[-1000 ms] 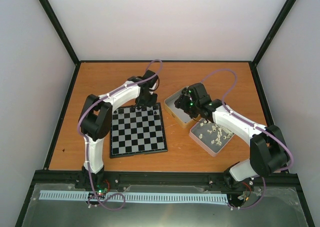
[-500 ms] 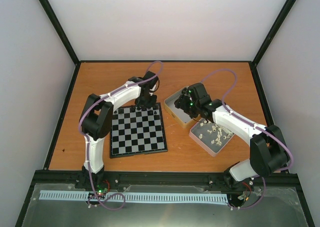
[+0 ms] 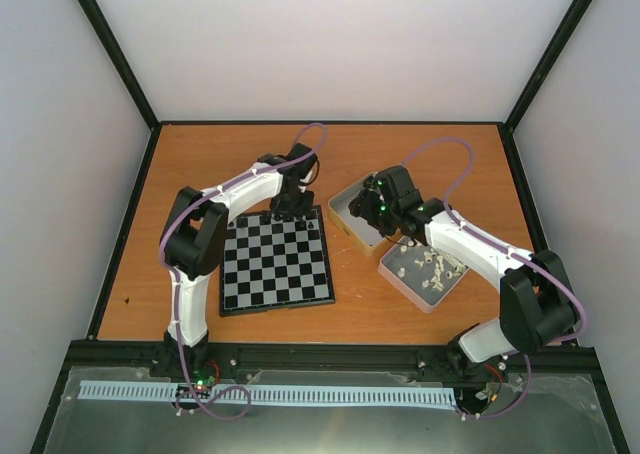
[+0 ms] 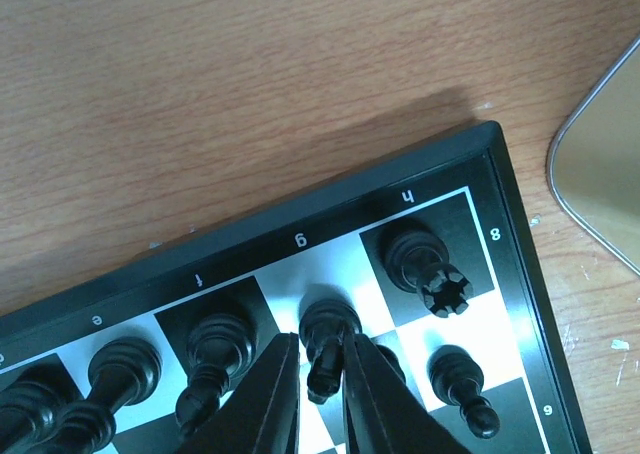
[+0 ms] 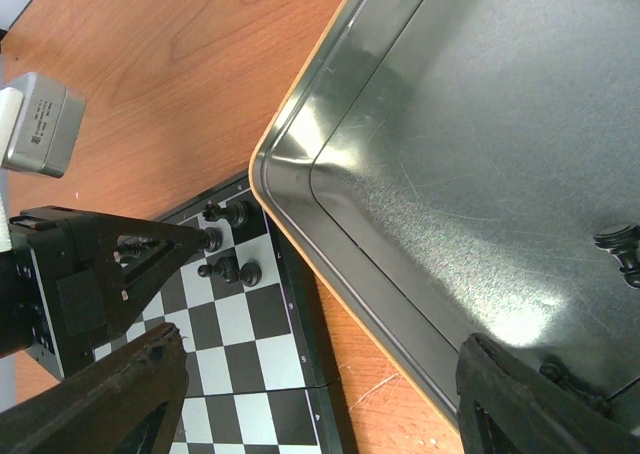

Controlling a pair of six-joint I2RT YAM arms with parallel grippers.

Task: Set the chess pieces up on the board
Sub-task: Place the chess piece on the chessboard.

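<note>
Here, at lower centre, the left gripper (image 4: 320, 342) pinches a black piece (image 4: 328, 322) on the board (image 4: 350, 209), jaws near-closed; withdrawing askew could topple its crowded neighbours (image 4: 425, 264).

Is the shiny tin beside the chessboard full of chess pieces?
No, the tin is mostly bare metal, with only a dark piece at the picture's right edge and another at the bottom, by the right gripper's finger.

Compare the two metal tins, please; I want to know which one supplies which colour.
The tin beside the board is nearly bare, with at least two black pieces showing; the board lies to its left. The tin farther right holds a heap of cream-white pieces. In the top view the bare tin lies farther back than the filled one. Both are shallow and silvery.
</note>
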